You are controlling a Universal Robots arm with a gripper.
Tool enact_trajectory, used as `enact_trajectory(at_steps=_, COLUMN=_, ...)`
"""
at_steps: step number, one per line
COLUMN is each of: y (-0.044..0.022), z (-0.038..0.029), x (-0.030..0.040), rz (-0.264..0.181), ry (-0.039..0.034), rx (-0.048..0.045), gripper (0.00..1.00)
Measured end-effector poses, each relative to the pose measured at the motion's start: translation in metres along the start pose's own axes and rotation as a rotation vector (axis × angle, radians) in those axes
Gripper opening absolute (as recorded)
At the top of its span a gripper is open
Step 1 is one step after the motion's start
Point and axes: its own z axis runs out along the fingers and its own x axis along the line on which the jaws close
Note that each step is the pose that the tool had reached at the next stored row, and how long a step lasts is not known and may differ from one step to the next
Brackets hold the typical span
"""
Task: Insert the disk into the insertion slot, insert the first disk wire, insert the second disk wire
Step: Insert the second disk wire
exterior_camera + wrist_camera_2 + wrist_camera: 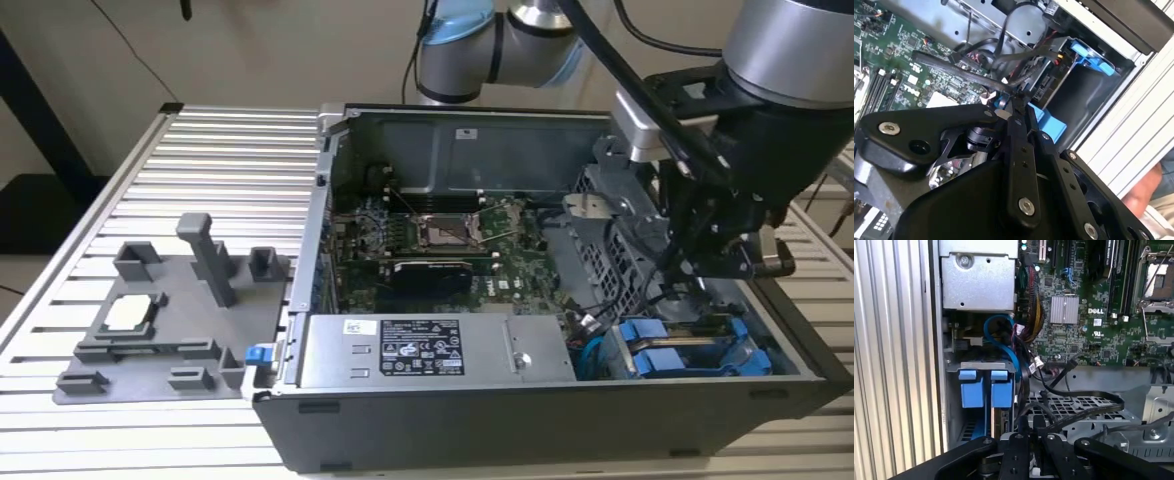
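Observation:
The disk's bright blue carrier (667,355) sits pushed into the insertion slot at the near right corner of the open computer case; its two blue tabs (972,390) face out. The grey perforated drive cage (1074,410) lies beside it. My gripper (714,265) hangs inside the case just above the cage and the carrier (1093,56). In the second wrist view its black fingers (1019,130) meet at the gripper's tip (1013,102), shut on a black disk wire (954,67). This wire (1089,412) loops over the cage to the gripper (1031,425). A blue cable (1004,347) curves down behind the carrier.
The case (287,400) lies on a slatted aluminium table (214,150). Inside are the motherboard (427,240) and a grey labelled power-supply box (427,350). A grey fixture block (174,320) stands at the exterior view's left. Loose black wires crowd the cage area.

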Motion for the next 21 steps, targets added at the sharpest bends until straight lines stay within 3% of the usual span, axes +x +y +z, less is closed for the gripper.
enact_trajectory(at_steps=2, y=-0.0020, z=0.0000, x=0.0049, rz=0.001, ry=-0.0006, rx=-0.0129, gripper=0.16)
enact_trajectory(at_steps=10, y=-0.0156, z=0.0013, x=0.0182, rz=0.005, ry=-0.0013, rx=-0.0824, gripper=0.16)
enact_trajectory(at_steps=12, y=-0.0199, z=0.0023, x=0.0209, rz=0.006, ry=-0.0016, rx=-0.0952, gripper=0.16)
enact_trajectory(at_steps=16, y=-0.0238, z=0.0069, x=0.0230, rz=0.006, ry=-0.0033, rx=-0.0986, gripper=0.16)
enact_trajectory(at_steps=21, y=-0.0249, z=0.0107, x=0.0233, rz=0.007, ry=-0.0123, rx=-0.0984, gripper=0.16)
